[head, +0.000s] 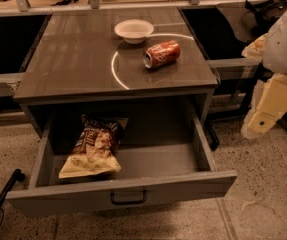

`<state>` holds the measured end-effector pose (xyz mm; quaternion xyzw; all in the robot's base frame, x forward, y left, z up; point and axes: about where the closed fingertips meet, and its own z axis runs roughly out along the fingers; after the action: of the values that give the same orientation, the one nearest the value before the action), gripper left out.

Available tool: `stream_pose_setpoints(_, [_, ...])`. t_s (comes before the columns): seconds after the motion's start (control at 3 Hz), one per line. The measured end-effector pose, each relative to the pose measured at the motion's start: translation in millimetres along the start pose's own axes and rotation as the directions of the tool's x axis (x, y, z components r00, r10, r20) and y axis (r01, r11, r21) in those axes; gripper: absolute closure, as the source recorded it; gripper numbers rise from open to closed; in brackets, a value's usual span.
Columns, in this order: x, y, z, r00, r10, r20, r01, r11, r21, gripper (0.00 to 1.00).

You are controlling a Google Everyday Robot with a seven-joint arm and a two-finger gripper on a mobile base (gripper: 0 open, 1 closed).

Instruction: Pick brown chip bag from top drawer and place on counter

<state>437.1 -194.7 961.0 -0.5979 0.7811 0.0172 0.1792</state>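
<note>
The brown chip bag (pixel 94 146) lies flat in the left part of the open top drawer (pixel 128 196), dark end toward the back, pale end toward the front. The drawer is pulled far out, with its dark handle (pixel 128 199) on the front panel. The counter (pixel 73 59) above it bears a thin white circle (pixel 114 69). My arm hangs at the right edge of the view, and its cream end piece with the gripper (pixel 250 129) points down over the floor, right of the drawer and well apart from the bag.
A red soda can (pixel 162 53) lies on its side on the counter inside the circle. A white bowl (pixel 134 30) stands behind it. Dark cables and a chair base sit at the far right. A black leg (pixel 3 196) lies on the floor at left.
</note>
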Motion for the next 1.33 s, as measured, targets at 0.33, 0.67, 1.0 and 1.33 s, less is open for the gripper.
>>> stream_pose_setpoints(0.33, [-11.9,4.9,29.6,0.994,0.089,0.065,-0.086,0.995,-0.051,0.0])
stream_pose_setpoints(0.67, [-37.9,17.6,69.0,0.976,0.192,0.102,-0.18,0.9762,-0.121,0.0])
stream_pose_setpoints(1.0, [-61.1,29.1,98.7,0.952,0.269,0.147,-0.241,0.953,-0.184,0.0])
stream_pose_setpoints(1.33, [-61.1,29.1,98.7,0.952,0.269,0.147,-0.241,0.953,-0.184,0.0])
